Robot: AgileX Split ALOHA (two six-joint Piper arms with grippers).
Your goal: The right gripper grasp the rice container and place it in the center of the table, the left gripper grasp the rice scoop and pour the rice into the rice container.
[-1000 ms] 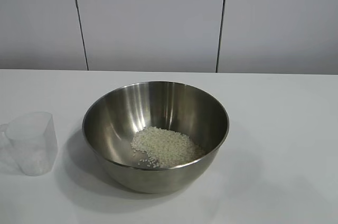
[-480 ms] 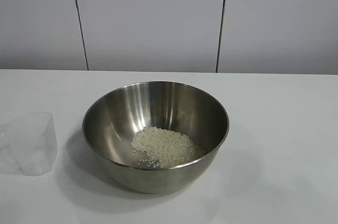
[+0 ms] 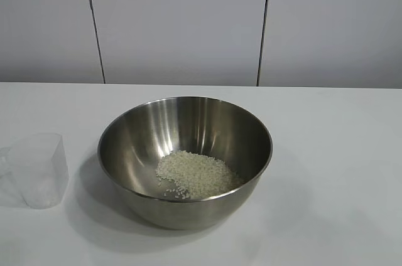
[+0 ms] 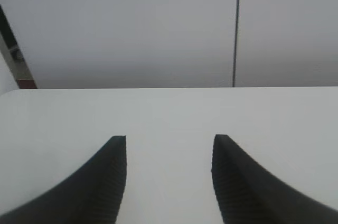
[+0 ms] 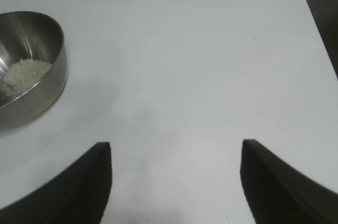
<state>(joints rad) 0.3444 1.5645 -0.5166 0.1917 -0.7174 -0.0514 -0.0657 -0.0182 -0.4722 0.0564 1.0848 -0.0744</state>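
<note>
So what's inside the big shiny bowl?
A loose pile of white rice lies at the bottom of the rice container, toward the near side. The near wall hides part of the bowl's floor, so more grains could be there. The rice scoop stands beside it, looking empty.

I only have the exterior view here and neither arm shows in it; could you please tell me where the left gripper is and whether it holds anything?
Observer: The left gripper is open and empty, hanging over a bare part of the table; the rice scoop does not appear in its wrist view.
Operator: Thank you. And the right one?
Observer: The right gripper is open and empty too, with the rice container off to one side in its wrist view, apart from its fingers.
Operator: Can that view confirm the rice?
Observer: Yes, the rice lies inside the container.
</note>
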